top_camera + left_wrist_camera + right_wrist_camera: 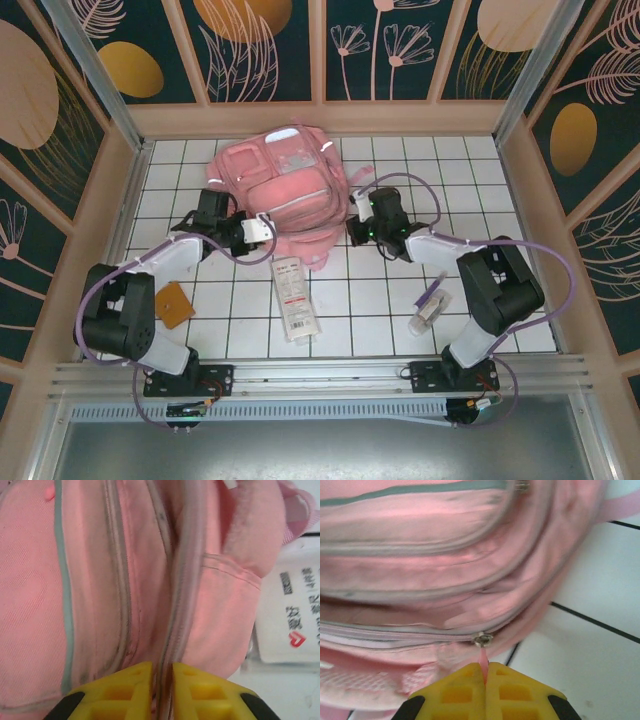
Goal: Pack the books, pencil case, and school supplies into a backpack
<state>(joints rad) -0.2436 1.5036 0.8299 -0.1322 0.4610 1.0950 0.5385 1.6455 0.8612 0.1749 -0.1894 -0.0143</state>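
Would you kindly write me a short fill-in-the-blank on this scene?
The right gripper is shut on the ____ backpack's zipper pull. The pencil case lies ____ the book and the pen. The book lies on the robot's ____ side. Missing: pink; between; left.

1 pink backpack (285,185); 1 yellow-orange book (174,303); 1 long white pencil case (294,297); 1 purple pen (433,290); 1 small translucent tube (424,317); 2 robot arms (165,262); 2 yellow-fingered grippers, the left gripper (162,666) and the right gripper (485,667).
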